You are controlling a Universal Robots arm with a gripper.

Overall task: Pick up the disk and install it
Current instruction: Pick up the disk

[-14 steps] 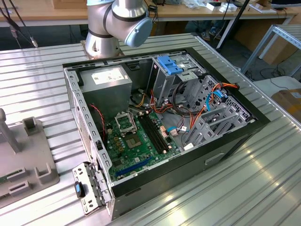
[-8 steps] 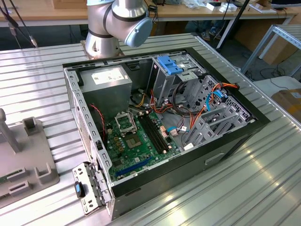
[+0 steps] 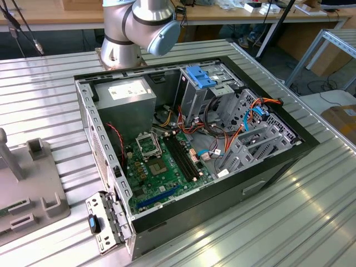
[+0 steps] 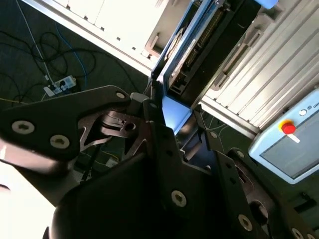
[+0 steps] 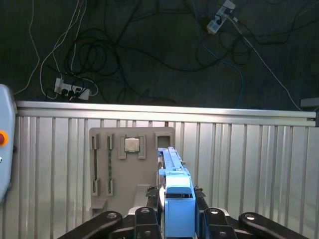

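Dark metal gripper clenched on the flat dark rectangular disk framed in bright blue plastic rails. Blue tab nearest the camera, caught between the dark fingers. Disk held edge-on in the first wrist view, one finger against each flat side. Same grasp in the second wrist view: disk running away from the dark linkage, blue rail along its edge.

Below the held disk in the first wrist view: flat grey fixture plate cut with narrow slots, small square silver chip seated in one recess. Disk well above the plate, not touching. Plate lying on ribbed silver metal table. Beyond the table edge, dark floor strewn with tangled cables and a white power strip.

Beside the table in the second wrist view: pale blue-grey control pendant with a red button.

Exterior view: open black computer case lying on its side mid-table. Inside it:
- green motherboard at 7 o'clock of the case centre
- large grey box with white label at 11 o'clock
- tall grey metal cage with light-blue plastic top at 12 o'clock
- orange cables at 3 o'clock

Silver arm base just past the case at 11 o'clock. Fixture plate well apart from the case at 9 o'clock. Grey hinged bracket with blue latch at the case's 7 o'clock corner
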